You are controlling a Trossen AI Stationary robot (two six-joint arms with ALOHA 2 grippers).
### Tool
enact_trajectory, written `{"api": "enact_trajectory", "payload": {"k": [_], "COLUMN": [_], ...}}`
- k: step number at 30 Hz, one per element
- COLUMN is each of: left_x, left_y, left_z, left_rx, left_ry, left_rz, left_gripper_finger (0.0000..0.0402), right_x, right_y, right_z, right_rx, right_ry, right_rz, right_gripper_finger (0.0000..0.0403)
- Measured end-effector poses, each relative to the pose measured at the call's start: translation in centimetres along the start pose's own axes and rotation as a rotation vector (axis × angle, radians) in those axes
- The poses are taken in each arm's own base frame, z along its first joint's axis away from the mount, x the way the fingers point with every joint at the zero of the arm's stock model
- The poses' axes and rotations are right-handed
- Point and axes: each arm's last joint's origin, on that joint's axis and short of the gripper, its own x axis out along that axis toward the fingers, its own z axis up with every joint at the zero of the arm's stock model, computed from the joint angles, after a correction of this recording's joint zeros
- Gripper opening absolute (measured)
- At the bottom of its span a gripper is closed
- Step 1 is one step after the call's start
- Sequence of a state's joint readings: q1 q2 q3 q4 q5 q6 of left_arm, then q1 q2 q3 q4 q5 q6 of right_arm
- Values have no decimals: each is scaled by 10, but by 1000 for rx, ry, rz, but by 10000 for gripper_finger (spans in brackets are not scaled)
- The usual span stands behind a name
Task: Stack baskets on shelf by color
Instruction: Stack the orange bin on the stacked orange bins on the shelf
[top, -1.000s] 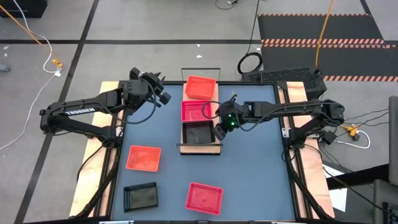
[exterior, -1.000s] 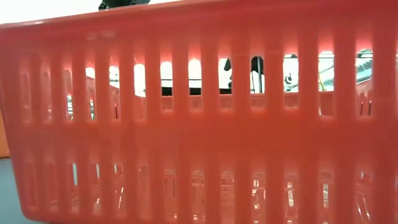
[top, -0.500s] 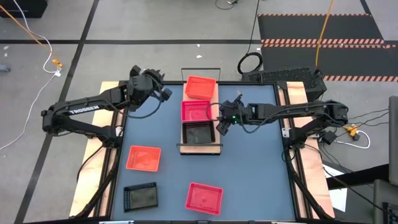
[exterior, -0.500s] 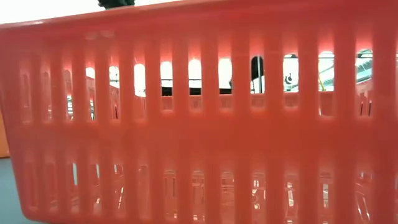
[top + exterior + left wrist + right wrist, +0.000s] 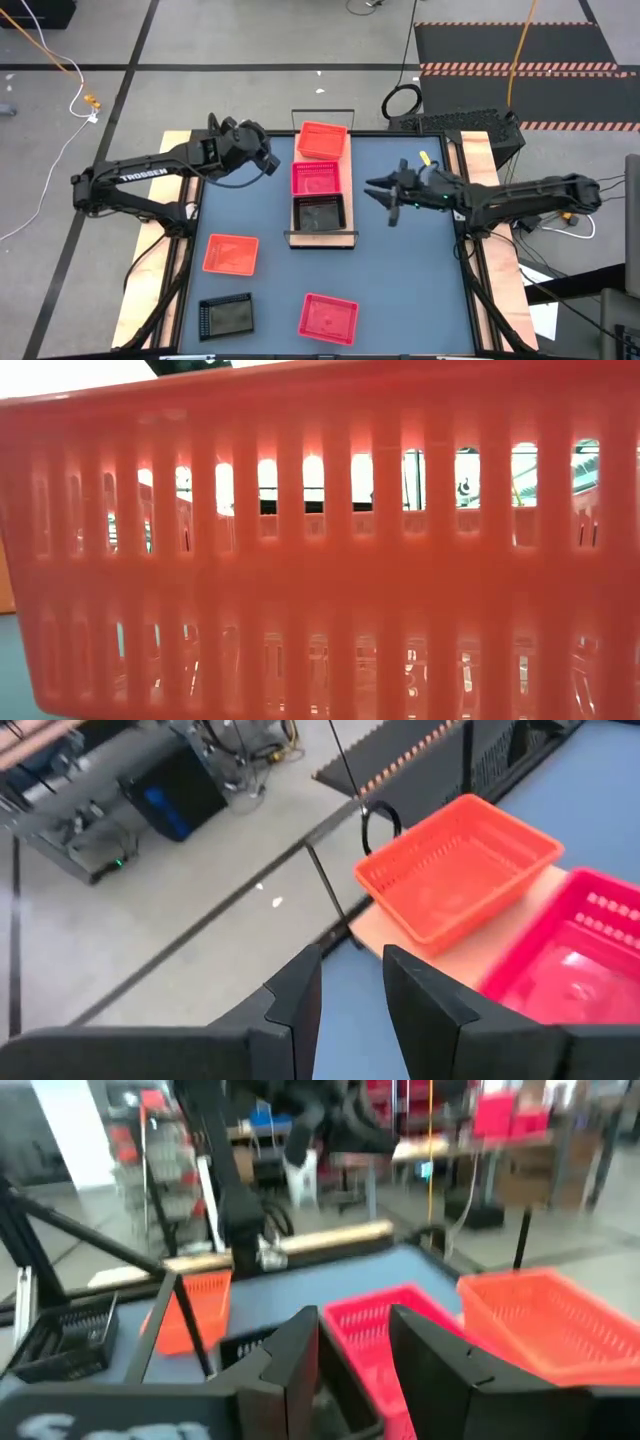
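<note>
Six baskets are in sight: two orange, two pink-red, two black. Three sit in a row on the shelf, which runs out from the middle of the bench's far edge: an orange basket at the far end, a pink-red basket in the middle, a black basket at the near end. On the bench lie a second orange basket by its left edge, a second black basket at its near-left corner, and a second pink-red basket at its near edge.

The left tool hangs just left of the shelf's far end, fingers narrowly apart, holding nothing. The right tool hangs just right of the shelf, beside the pink-red basket there, fingers narrowly apart and empty.
</note>
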State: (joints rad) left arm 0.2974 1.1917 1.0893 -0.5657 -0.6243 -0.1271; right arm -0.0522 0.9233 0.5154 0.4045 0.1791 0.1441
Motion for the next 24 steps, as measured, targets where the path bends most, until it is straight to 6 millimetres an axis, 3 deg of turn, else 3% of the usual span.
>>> {"api": "enact_trajectory", "payload": {"k": [4, 14, 24], "left_x": [-5, -16, -17], "left_y": [-6, -25, -40], "left_z": [-2, -11, -30], "left_rx": [-25, -59, -47], "left_ry": [8, 46, 182], "left_rz": [-23, -84, -65], "left_gripper_finger": [113, 113, 113], "right_x": [-14, -37, -45], "right_y": [-6, 0, 1], "right_z": [-6, 29, 43], "right_rx": [-17, -43, -148], "right_ry": [-119, -385, -566], "right_rz": [21, 291, 276], "right_gripper_finger": [118, 118, 118]}}
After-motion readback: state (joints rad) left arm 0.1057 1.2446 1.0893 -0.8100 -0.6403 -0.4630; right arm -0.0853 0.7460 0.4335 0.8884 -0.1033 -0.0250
